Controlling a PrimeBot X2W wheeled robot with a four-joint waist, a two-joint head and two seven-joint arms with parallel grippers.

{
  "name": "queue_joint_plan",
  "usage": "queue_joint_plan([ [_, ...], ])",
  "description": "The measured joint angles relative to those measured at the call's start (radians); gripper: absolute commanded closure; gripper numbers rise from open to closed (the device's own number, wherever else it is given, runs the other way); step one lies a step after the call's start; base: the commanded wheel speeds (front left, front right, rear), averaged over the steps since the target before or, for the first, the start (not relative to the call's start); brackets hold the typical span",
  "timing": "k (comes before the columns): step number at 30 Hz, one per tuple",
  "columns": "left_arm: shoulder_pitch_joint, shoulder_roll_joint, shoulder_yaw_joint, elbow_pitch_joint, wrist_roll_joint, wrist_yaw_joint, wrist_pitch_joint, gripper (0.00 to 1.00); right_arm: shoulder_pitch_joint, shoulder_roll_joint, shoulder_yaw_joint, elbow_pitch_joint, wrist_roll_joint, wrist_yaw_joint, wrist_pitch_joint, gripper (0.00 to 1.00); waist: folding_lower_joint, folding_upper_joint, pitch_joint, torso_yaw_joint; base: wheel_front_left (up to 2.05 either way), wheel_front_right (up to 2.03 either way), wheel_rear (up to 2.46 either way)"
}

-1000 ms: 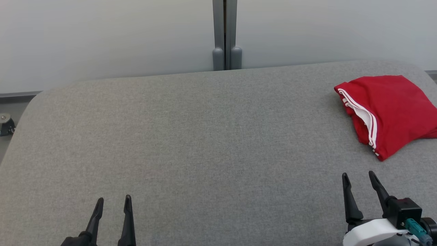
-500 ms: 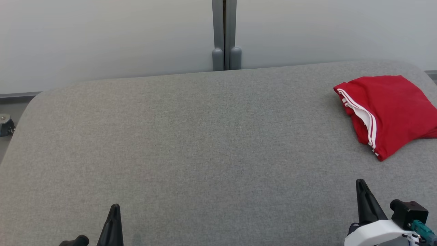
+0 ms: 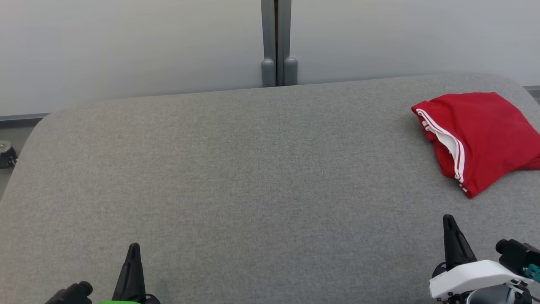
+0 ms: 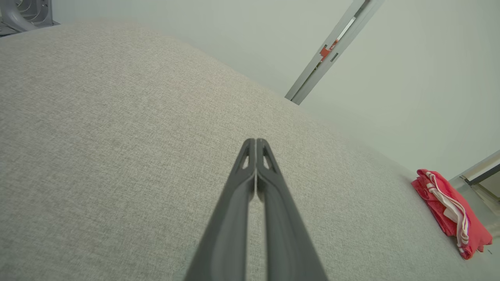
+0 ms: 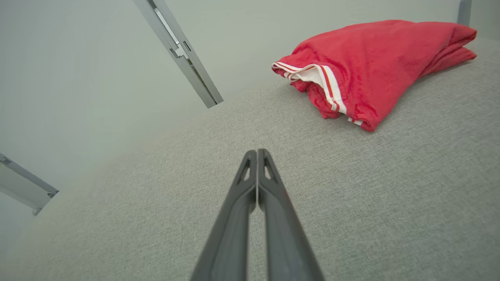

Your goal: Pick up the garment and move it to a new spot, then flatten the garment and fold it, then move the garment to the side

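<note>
The garment (image 3: 481,135) is a folded red piece with white stripes along one edge, lying at the far right of the grey table (image 3: 253,169). It also appears at the right edge of the left wrist view (image 4: 449,212) and at the upper right of the right wrist view (image 5: 371,66). My left gripper (image 3: 134,247) sits low at the front left, shut with nothing in it (image 4: 256,141). My right gripper (image 3: 448,219) is at the front right, a short way in front of the garment, shut and holding nothing (image 5: 257,152).
A pale wall with a grey vertical post (image 3: 276,42) runs behind the table's far edge. A small dark fitting (image 3: 6,154) sits on the floor past the table's left corner. Bare grey table surface stretches between both grippers and the garment.
Both grippers have gone from open to shut, with nothing between the fingers. The right gripper has shifted slightly right; the left one has stayed low at the front left. The garment has not moved.
</note>
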Motion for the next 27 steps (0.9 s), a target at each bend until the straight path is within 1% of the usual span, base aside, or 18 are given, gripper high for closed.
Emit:
queue_joint_plan([
  [12,-0.038,0.004,0.017,0.013,-0.177,-0.003,0.041,1.00,-0.024,0.000,-0.003,0.001,0.197,0.000,0.045,1.00,0.0000,0.0000,0.002,-0.003,0.00,0.00,0.00],
  [27,-0.079,0.007,0.035,0.025,-0.362,-0.007,0.092,1.00,-0.054,-0.001,-0.008,0.005,0.407,0.000,0.097,1.00,0.0000,0.0000,0.004,-0.006,0.00,0.00,0.00],
])
